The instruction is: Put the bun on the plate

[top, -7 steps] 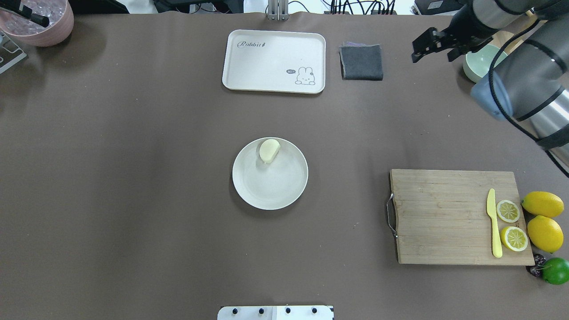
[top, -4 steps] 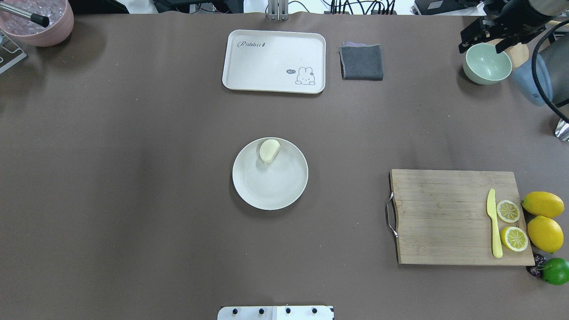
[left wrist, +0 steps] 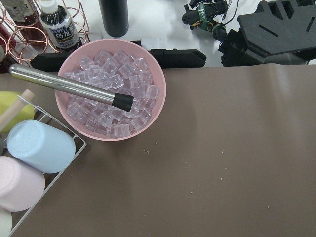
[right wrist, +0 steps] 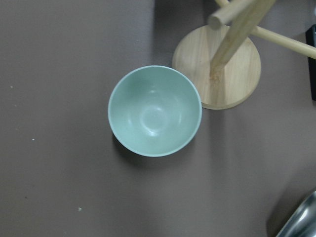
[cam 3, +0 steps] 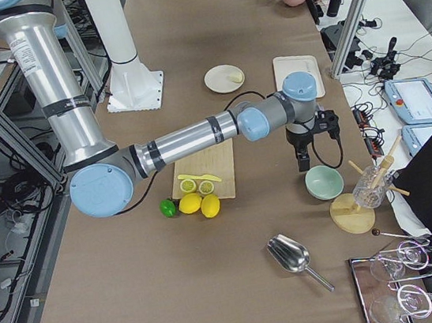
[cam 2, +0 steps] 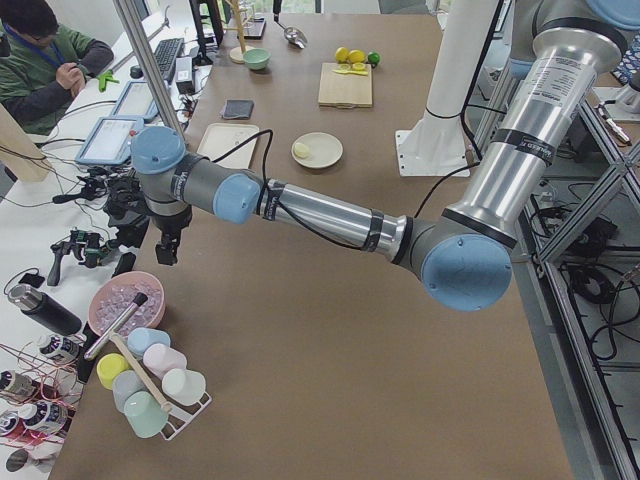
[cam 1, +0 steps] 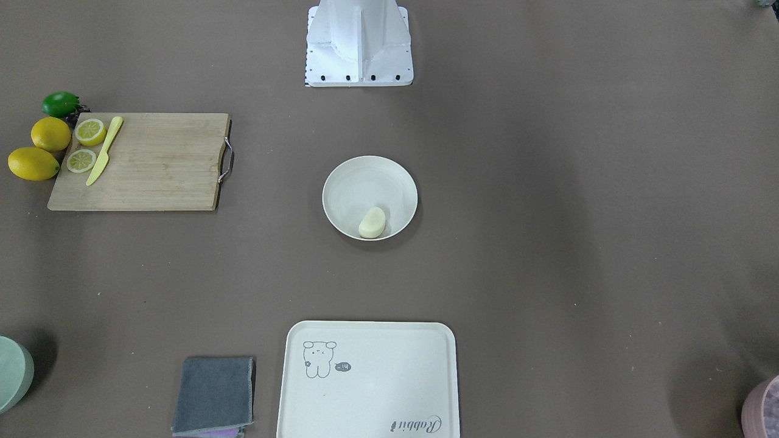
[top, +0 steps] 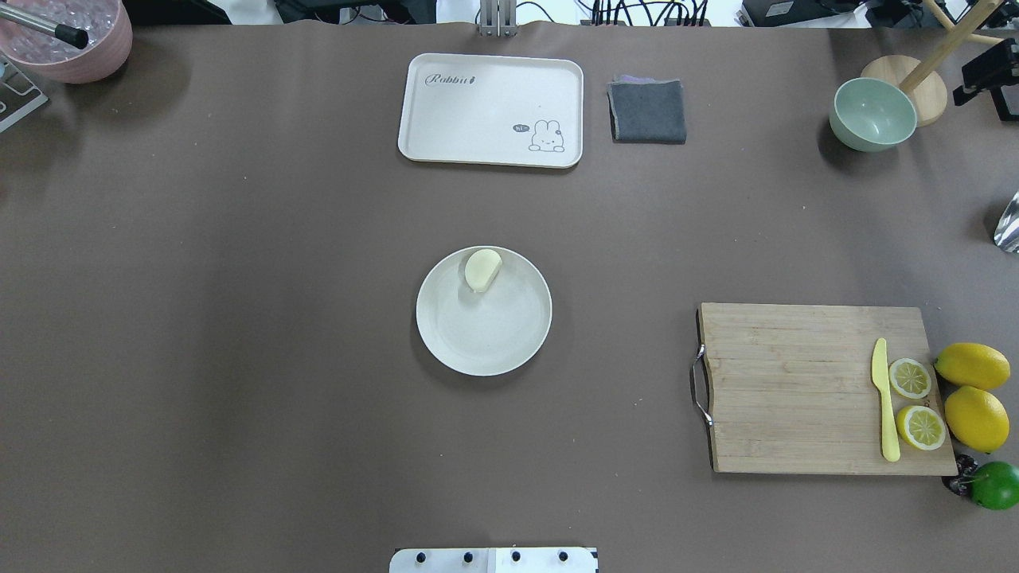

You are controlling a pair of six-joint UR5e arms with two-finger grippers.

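Note:
The bun (top: 482, 269) is a pale cream lump lying inside the far rim of the round off-white plate (top: 486, 338) at the table's middle. It also shows in the front view as the bun (cam 1: 372, 222) on the plate (cam 1: 365, 182). Nothing touches either. My right gripper (cam 3: 304, 164) hangs above the green bowl, far from the plate. Only a black part of this right gripper (top: 987, 79) shows at the overhead view's right edge, but it is open. My left gripper (cam 2: 170, 252) hangs near the pink ice bowl at the table's left end. It is open.
A cream tray (top: 491, 110) and a grey cloth (top: 647, 111) lie at the far side. A green bowl (top: 872, 115) and a wooden stand (top: 915, 89) are far right. The cutting board (top: 796, 390) holds a knife and lemon halves beside whole lemons. The pink ice bowl (top: 76, 44) is far left.
My right gripper has moved to the right, off toward the view's edge, uncovering the green bowl and wooden stand. The bun and plate have not moved.

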